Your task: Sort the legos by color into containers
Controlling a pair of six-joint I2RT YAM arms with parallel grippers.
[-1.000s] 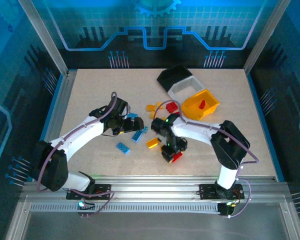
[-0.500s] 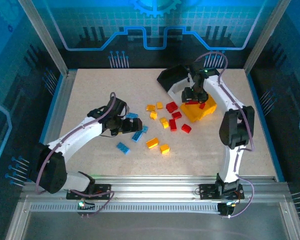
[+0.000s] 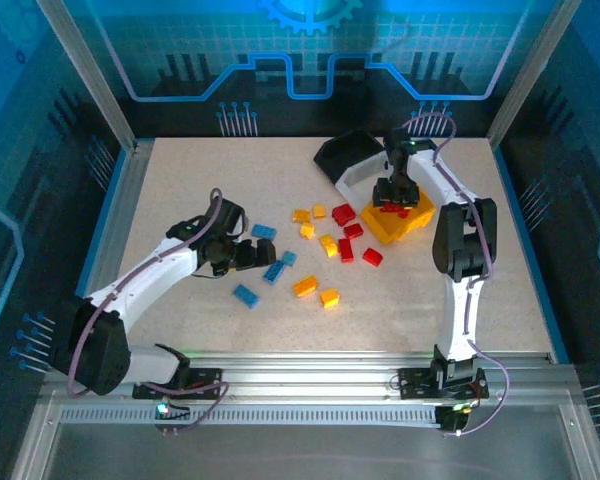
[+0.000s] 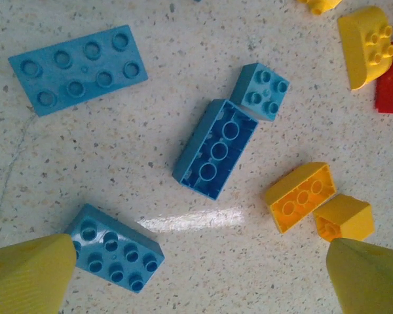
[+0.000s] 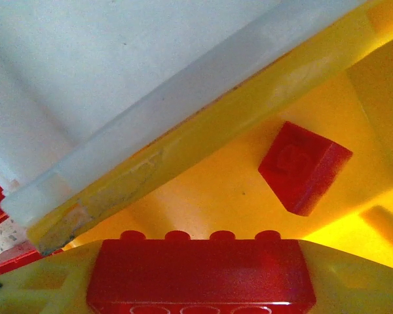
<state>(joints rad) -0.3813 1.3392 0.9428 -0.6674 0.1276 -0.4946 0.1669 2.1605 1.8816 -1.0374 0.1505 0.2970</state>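
Over the orange-yellow bin (image 3: 421,222), a red brick (image 5: 200,271) sits clamped between the fingers of the right end effector (image 3: 393,203), close to the wall of the adjoining white bin (image 3: 364,181). Beneath it a second red brick (image 5: 306,167) lies tilted on the bin floor. Left of the bins, red and yellow bricks (image 3: 340,240) lie scattered on the worktop (image 3: 180,180). Farther left, the left end effector (image 4: 196,278) hangs spread wide and empty above four blue bricks (image 4: 215,149), one just beside a fingertip (image 4: 26,275).
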